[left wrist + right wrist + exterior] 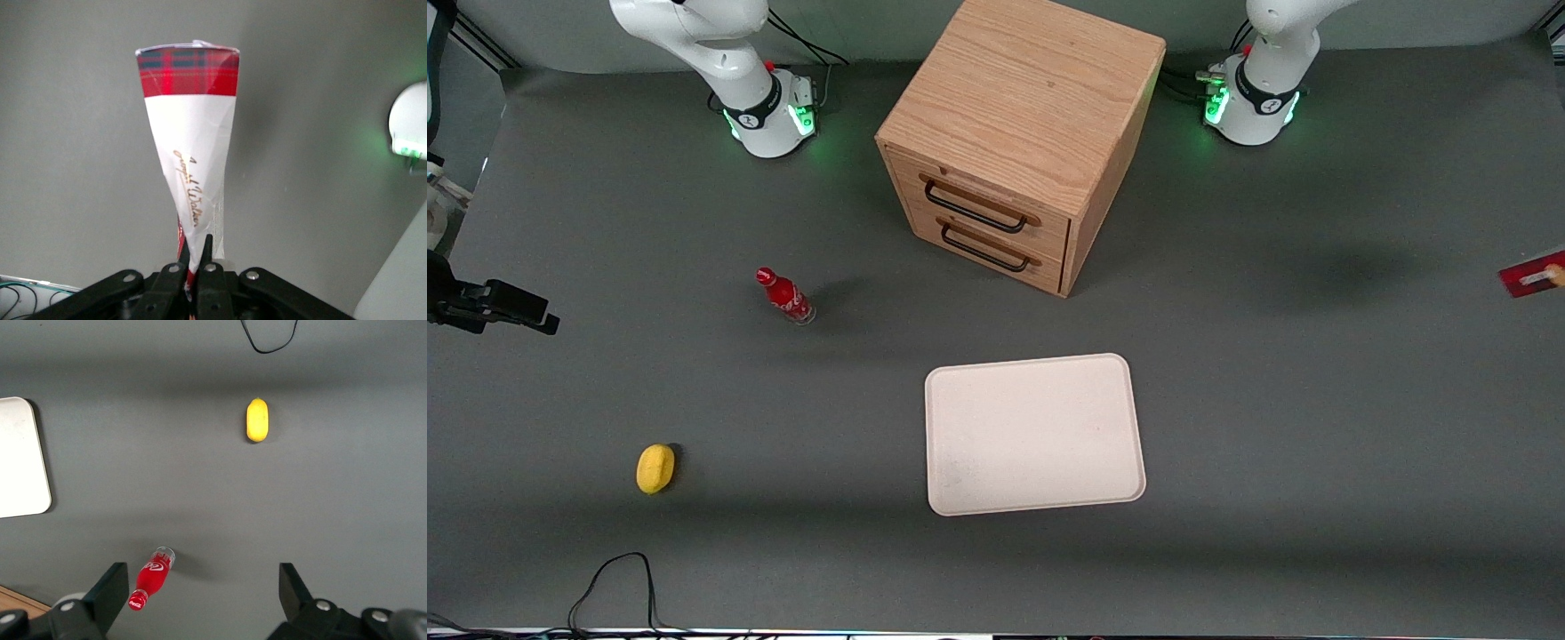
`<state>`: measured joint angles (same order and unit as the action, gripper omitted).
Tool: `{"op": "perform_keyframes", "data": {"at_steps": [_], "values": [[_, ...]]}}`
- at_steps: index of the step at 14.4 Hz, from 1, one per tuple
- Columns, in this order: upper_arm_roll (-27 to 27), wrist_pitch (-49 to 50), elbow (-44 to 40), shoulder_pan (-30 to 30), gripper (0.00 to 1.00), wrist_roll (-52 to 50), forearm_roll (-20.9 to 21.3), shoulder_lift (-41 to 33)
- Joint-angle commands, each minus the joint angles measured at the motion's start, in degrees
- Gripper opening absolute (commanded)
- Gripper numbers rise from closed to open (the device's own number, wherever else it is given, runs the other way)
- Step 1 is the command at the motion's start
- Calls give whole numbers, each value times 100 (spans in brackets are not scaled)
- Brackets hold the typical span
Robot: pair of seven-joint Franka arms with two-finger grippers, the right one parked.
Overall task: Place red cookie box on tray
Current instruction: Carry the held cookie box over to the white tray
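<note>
Tool (194, 257) clamped on box (191, 143), lifted at working arm's end; next carry to tray (1034, 433) & lower flat

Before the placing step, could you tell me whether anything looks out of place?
Nothing is spilled or damaged. The gripper, at the working arm's end, is shut on the red cookie box, held above the table; the tray lies bare.

red cookie box (190, 147): red tartan band, white panel, gold script. tray (1034, 434) cream, surface (1316, 400) dark grey, gripper (195, 267) black.
</note>
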<state>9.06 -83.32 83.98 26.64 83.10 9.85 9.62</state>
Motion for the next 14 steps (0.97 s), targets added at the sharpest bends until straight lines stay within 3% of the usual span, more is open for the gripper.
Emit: {"op": "perform_keyframes", "data": {"at_steps": [1,4,9,14], "values": [[506,229,-242,-413,0,-1475,-87,93],[1087,185,-286,-641,0,-3232,-623,259],[1352,10,-1532,-1844,0,-6212,-598,1725],[1300,-1053,-2490,-2847,0,-9069,-589,3167]]}}
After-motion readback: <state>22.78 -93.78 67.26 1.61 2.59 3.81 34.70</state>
